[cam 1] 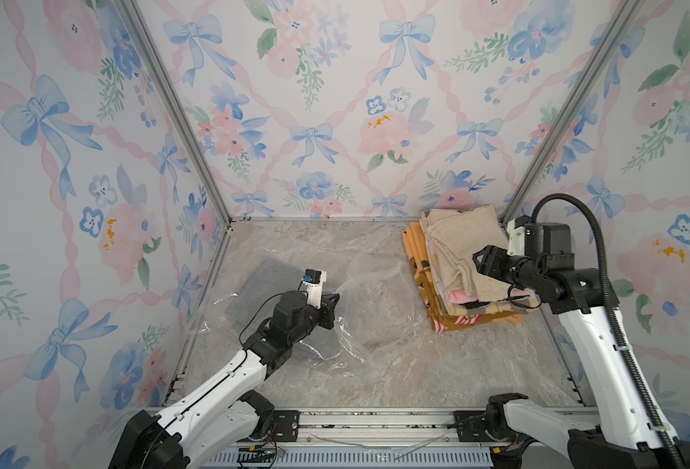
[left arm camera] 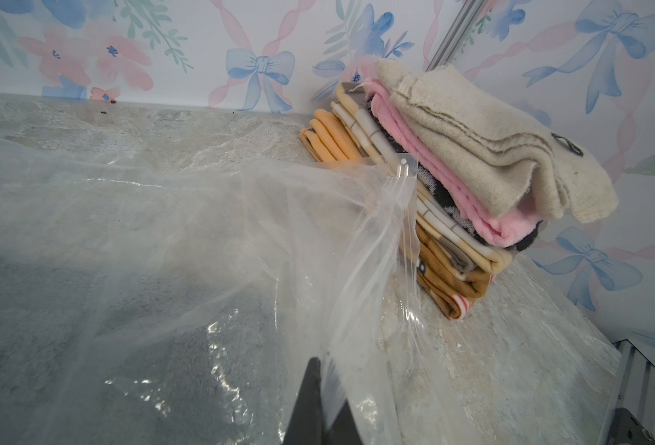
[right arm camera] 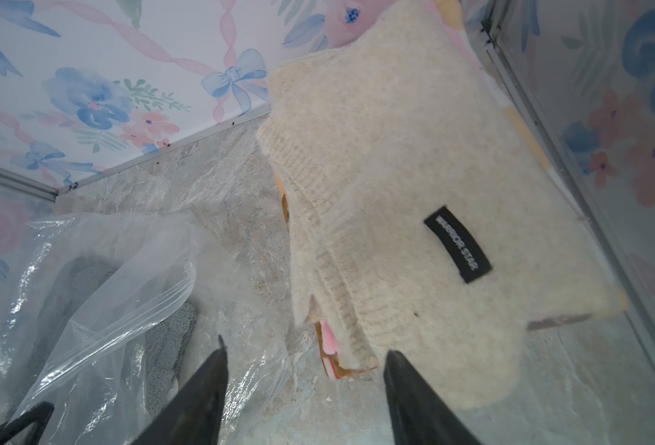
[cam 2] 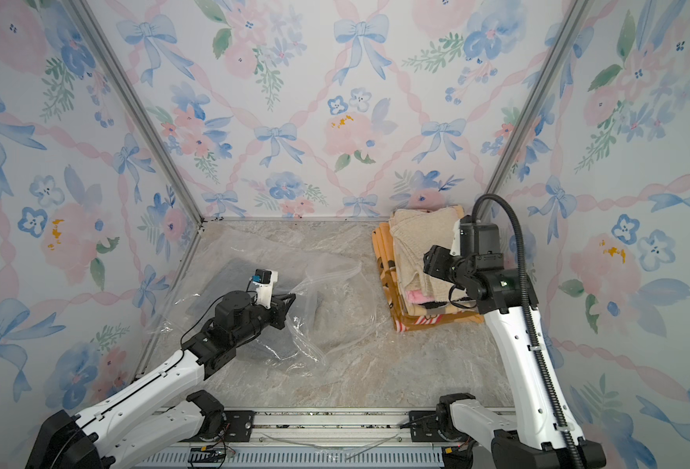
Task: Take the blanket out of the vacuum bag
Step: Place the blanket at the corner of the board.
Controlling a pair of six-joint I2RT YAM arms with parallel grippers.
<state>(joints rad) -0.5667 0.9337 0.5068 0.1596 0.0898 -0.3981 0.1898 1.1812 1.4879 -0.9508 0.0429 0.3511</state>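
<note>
left wrist: end effector (left arm camera: 324,385) pinches vacuum bag (left arm camera: 202,231)

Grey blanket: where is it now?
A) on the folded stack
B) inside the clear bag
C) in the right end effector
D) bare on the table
B: the grey blanket shows through the vacuum bag's plastic, and the right end effector is open and empty.

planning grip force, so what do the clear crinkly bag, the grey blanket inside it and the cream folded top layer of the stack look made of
Clear vacuum bag: thin glossy plastic film; see-through, creased, with glare.
Grey blanket: soft plush, probably fleece or microfibre; matt, nubbly pile.
Cream folded knit: fuzzy, wool-like yarn; ribbed edge, matt.
</note>
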